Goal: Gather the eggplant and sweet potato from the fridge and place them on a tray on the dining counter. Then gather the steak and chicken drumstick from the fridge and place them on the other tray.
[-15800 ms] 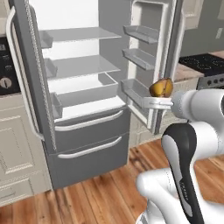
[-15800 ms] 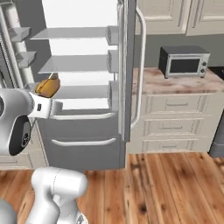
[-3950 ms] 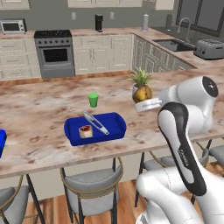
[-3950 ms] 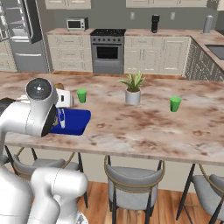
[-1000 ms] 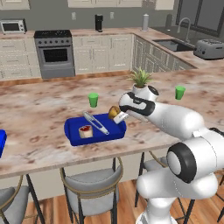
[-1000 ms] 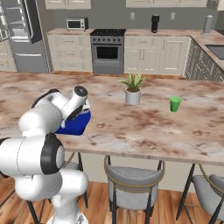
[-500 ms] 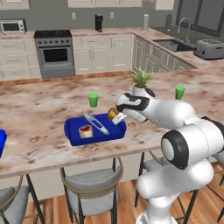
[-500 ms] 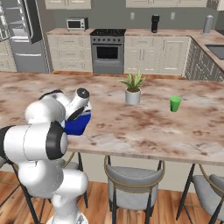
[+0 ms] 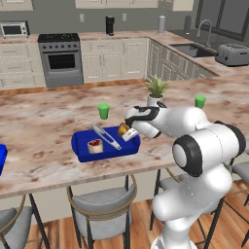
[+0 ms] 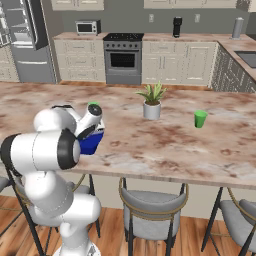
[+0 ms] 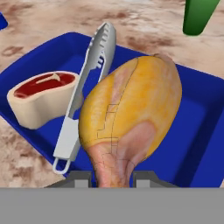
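one blue tray (image 9: 83,146) on the brown-and-cream marbled counter (image 9: 44,121), near its front edge. in the tray: steak (image 9: 95,146) with red top and pale sides toward the left end, long silver tongs (image 9: 107,136) lying slantwise beside it, meeting its right edge in the hand view. held over the tray's right end: chicken drumstick (image 9: 123,129), golden-tan, narrow pale end pinched in the tool (image 9: 127,133), fat end pointing away over the blue floor. tool (image 11: 112,177) clamped on the drumstick, its two dark tips (image 11: 79,177) showing at either side of the bone end. cannot tell whether the drumstick touches the tray floor or hangs just above it.

two green cups on the counter: one (image 9: 103,111) just behind the tray, another (image 9: 200,101) well off to the right. potted plant (image 9: 155,92) in a white pot between them, behind the arm. edge of a second blue tray (image 9: 1,158) at the far left of the left base view.

from the right base view: tray (image 10: 92,141) mostly hidden behind the white arm, plant (image 10: 151,101) and far cup (image 10: 200,119) out on the open stone, dark grey fridge (image 10: 30,45) standing back left with its door open. behind the counter, cream cabinets, a stove (image 10: 123,60), a microwave (image 10: 87,27) and a toaster (image 9: 232,53) by the sink.

no readable brand, label or writing anywhere; all too small or plain.
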Controlling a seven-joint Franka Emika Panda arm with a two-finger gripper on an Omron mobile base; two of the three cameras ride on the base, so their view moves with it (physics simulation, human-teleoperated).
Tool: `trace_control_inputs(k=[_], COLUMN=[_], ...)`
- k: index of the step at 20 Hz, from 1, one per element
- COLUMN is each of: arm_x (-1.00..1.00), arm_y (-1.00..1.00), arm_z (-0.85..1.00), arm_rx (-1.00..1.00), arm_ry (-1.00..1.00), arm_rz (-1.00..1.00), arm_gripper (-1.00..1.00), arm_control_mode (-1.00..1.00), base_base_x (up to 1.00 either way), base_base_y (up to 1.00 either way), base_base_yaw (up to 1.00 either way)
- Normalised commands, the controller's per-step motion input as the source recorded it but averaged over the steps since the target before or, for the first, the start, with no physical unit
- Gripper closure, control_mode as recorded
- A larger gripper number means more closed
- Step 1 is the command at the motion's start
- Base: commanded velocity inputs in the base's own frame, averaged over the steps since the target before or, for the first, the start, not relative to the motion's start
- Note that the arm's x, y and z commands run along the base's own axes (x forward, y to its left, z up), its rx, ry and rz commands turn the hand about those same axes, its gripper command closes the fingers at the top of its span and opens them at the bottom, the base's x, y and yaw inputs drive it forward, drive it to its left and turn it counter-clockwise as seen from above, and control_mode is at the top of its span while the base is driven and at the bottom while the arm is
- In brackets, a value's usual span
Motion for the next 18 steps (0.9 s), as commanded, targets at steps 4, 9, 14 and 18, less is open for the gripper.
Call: trace_control_inputs(k=[4, 9, 14, 18], arm_x=[0.15, 0.12, 0.15, 0.25], arm_y=[0.09, 0.01, 0.00, 0.00], arm_z=[-0.21, -0.17, -0.17, -0.15], arm_rx=[-0.01, 0.00, 0.00, 0.00], arm_ry=[0.00, 0.00, 0.00, 0.01], arm_rz=[0.00, 0.00, 0.00, 0.00], arm_gripper=[1.00, 1.00, 1.00, 1.00], arm_control_mode=[-1.00, -1.00, -1.00, -1.00], base_base_x=[0.00, 0.00, 0.00, 0.00], base_base_y=[0.00, 0.00, 0.00, 0.00], base_base_yaw=[0.00, 0.00, 0.00, 0.00])
